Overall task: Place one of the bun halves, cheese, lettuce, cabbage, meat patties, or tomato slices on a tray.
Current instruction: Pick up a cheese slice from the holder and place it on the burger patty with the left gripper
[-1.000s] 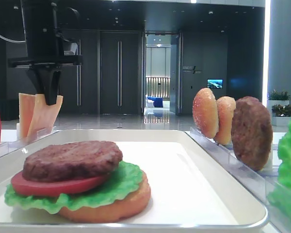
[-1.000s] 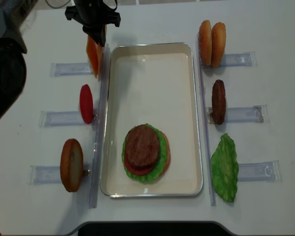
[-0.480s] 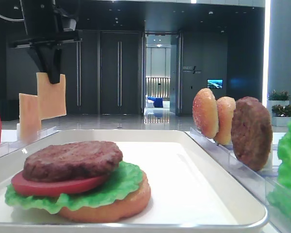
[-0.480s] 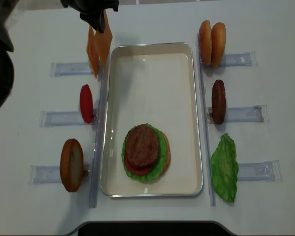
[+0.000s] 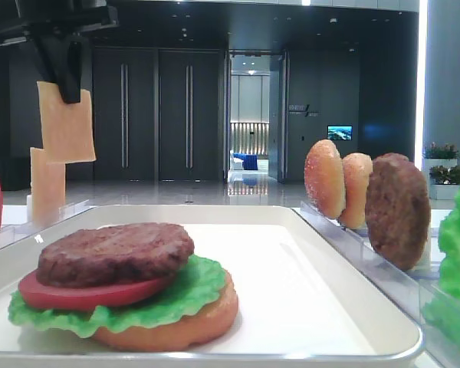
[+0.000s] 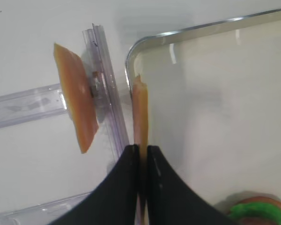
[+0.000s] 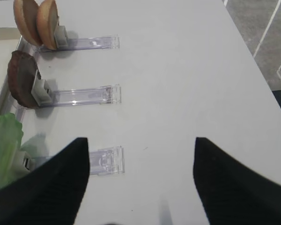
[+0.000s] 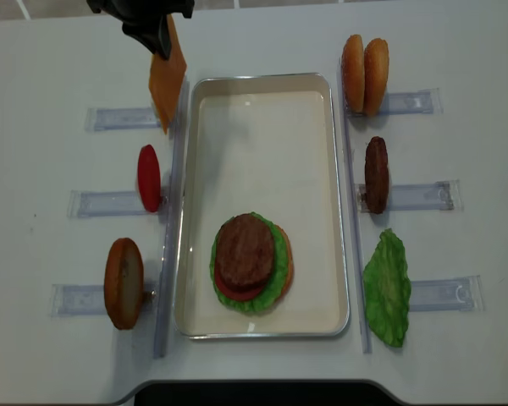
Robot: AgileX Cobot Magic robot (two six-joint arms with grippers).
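In the high exterior view you had the left gripper [image 5: 64, 77] clamped on the top edge of a thin, smooth, pale orange cheese [image 5: 66, 125] square hanging well above the far-left corner of the white round-rimmed tray [image 5: 353, 287], where a grainy brown patty [image 5: 115, 253] sat on a red tomato slice [image 5: 80, 293], frilly lettuce [image 5: 180, 295] and a bun half [image 5: 192, 326]. Your right wrist view showed the right gripper [image 7: 140, 183] as two dark fingers spread apart over bare tabletop. Your left wrist view showed the slice edge-on between closed black fingers [image 6: 124, 187] above the tray corner; overhead, it hung tilted by the far-left rim.
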